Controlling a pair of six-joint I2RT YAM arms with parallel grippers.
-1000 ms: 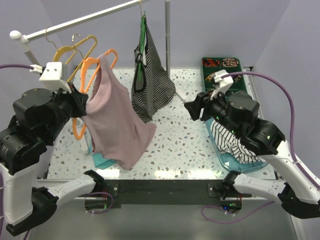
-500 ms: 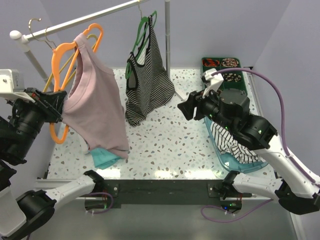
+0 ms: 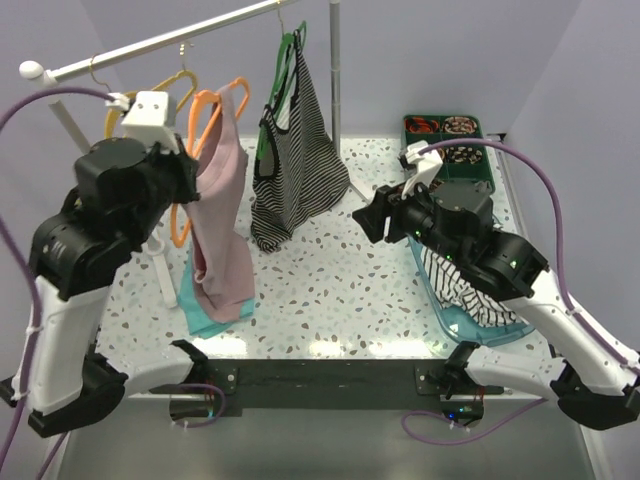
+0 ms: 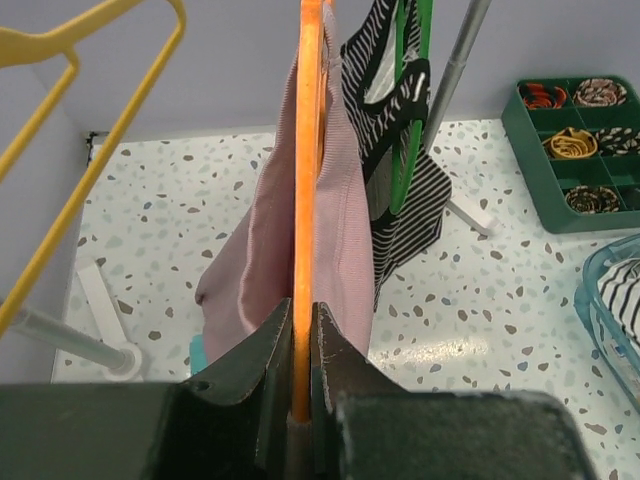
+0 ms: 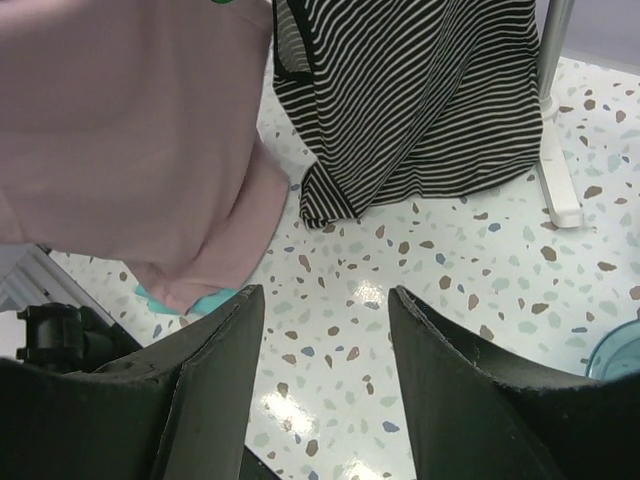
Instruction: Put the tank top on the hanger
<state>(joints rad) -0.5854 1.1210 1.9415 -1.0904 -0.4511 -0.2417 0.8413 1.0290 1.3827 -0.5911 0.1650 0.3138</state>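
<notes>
Though the rail (image 3: 150, 42) stands as it did, the tank top (image 3: 222, 225) is no longer billowing wide at the far left: it swings in under the rail and hangs straight and narrow on the hanger (image 3: 212, 105), its hem down over the teal cloth (image 3: 205, 315). By my read the dressing is done and only the hook-up remains, though I cannot tell if the hook has caught. The left gripper (image 4: 300, 318) stays pinched tight on the hanger's orange bar with cloth either side, while the right gripper (image 5: 325, 300) barely shifts, jaws half apart and empty.
</notes>
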